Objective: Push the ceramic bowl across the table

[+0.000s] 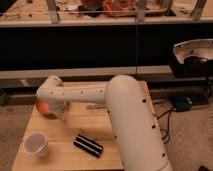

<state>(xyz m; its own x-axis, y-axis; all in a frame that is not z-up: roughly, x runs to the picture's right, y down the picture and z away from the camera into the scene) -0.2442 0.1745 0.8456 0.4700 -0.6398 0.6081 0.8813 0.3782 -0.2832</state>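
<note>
The camera view (the only one) looks down on a pale wooden plank tabletop [67, 131] from its near side. The wide, shallow, orange-terracotta ceramic bowl [42, 108] stands in the far left part of the tabletop, close to the left edge. Most of it is covered by the end of the white robot arm [80, 94], which reaches over from the right. Only the left part of the bowl shows.

The hand [56, 111] is at the low end of this arm, pointing down at the right side of the bowl, touching it or just beside it; which of the two I cannot tell. Its two fingers are closed, but whether on something thin, such as the rim of the bowl, I cannot tell either. So I cannot say from this whether it is a grasp or a push with the closed fingers.

In the near left corner stands a small translucent white cup [36, 144], well apart from the bowl. A dark block [88, 145], flat and rectangular, lies near the front middle.

I judge that no push to the left is in progress now, because the bowl stays nearly in place. On the left little tabletop remains, so not much travel is left in this direction. What remains, in my opinion, is a short push and then to open the fingers and lift the hand away, taking care that the bowl does not go over the edge.
</note>
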